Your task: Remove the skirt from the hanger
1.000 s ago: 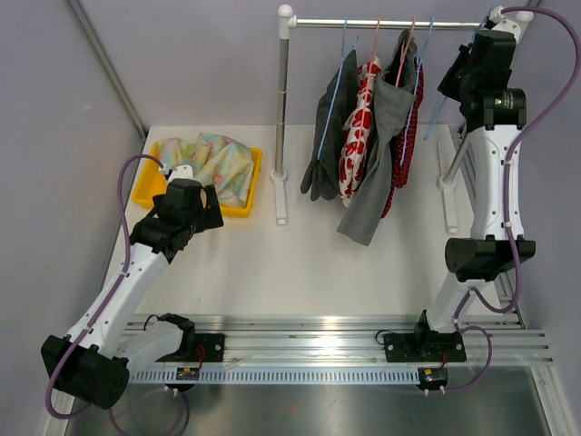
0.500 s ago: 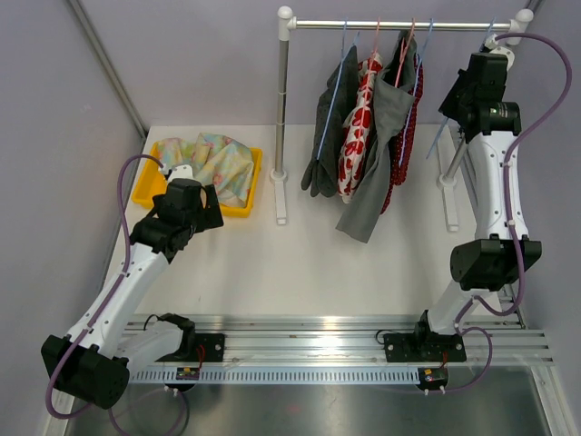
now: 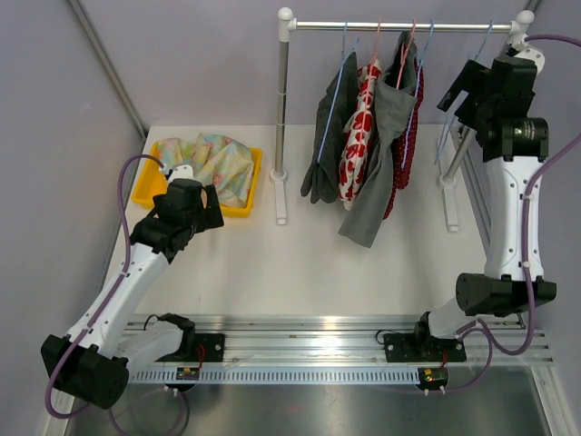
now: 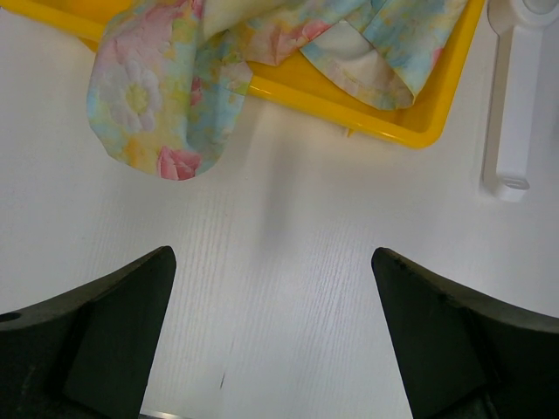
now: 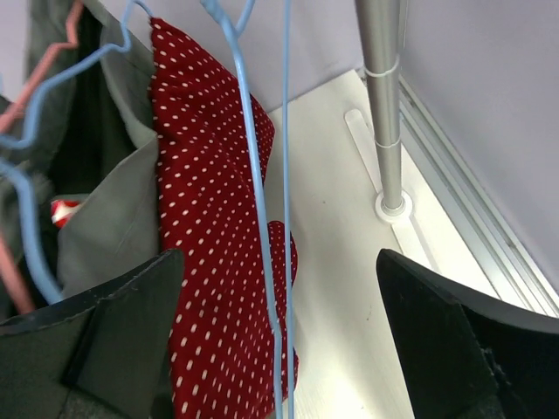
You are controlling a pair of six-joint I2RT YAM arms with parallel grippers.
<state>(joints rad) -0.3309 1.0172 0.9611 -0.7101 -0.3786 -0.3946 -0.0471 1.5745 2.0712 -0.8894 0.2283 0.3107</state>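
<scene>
Up by the rail (image 3: 399, 24): right gripper (image 5: 279, 340) spread wide, gripping nothing, with bare blue wire hanger (image 5: 253, 175) between its fingers, beside red polka-dot garment (image 5: 210, 218). Left gripper (image 4: 272, 323) likewise wide and empty, low over white table (image 4: 288, 262). Floral skirt (image 4: 166, 96) heaped in yellow tray (image 4: 384, 131), one fold spilling onto table.

- We see pale lilac walls (image 3: 191, 64) from nine round to three o'clock.
- We have a white table (image 3: 272, 263) at centre, evenly lit.
- We spot an aluminium rail (image 3: 309, 329) at six o'clock.
</scene>
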